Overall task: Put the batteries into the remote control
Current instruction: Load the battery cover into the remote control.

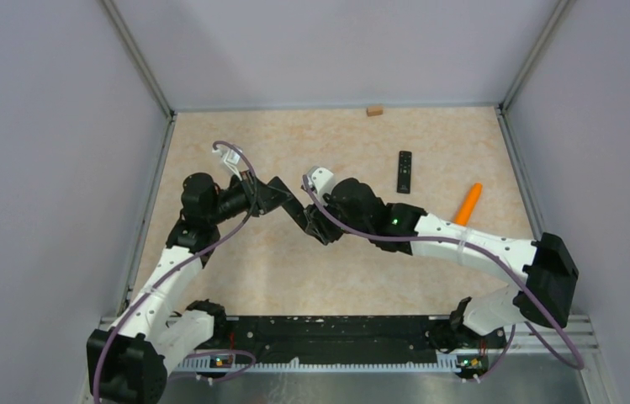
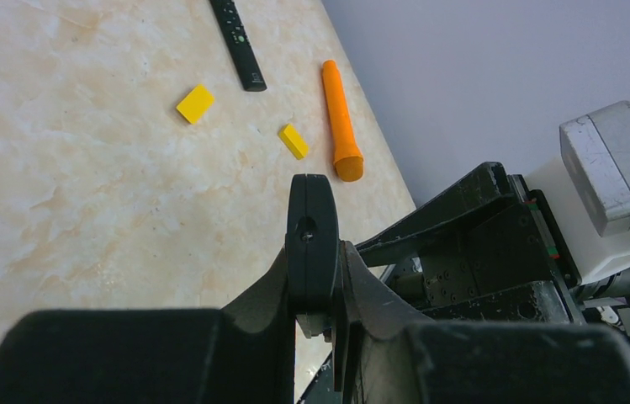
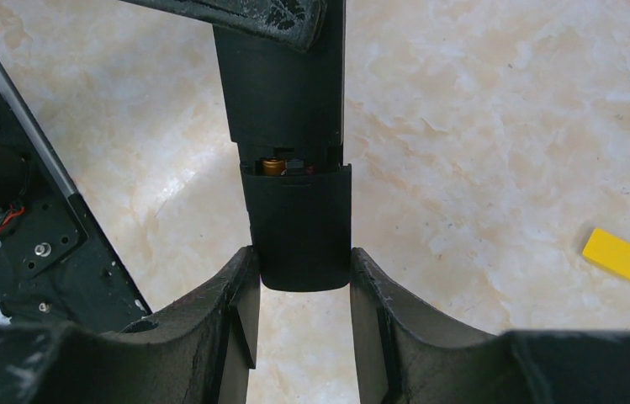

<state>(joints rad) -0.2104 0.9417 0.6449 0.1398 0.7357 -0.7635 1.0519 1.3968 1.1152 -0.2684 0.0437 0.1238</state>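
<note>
Both grippers hold a black remote control point(image 3: 282, 84) in the air between them over the middle of the table. My right gripper point(image 3: 299, 271) is shut on its near end, the fingers pressing both sides of the back cover point(image 3: 299, 223). The cover sits slid a little off the body. A narrow gap there shows a brass-coloured round end point(image 3: 273, 166); the batteries are otherwise hidden. My left gripper point(image 2: 318, 278) is shut on the remote control point(image 2: 311, 227), seen edge-on between its fingers. In the top view the two grippers meet around the remote control point(image 1: 304, 217).
A second black remote point(image 1: 404, 171) lies flat on the table at the back right, with an orange cone-shaped stick point(image 1: 468, 204) to its right. Small yellow blocks point(image 2: 195, 103) point(image 2: 293, 140) lie near them. A tan block point(image 1: 373, 110) sits by the back wall.
</note>
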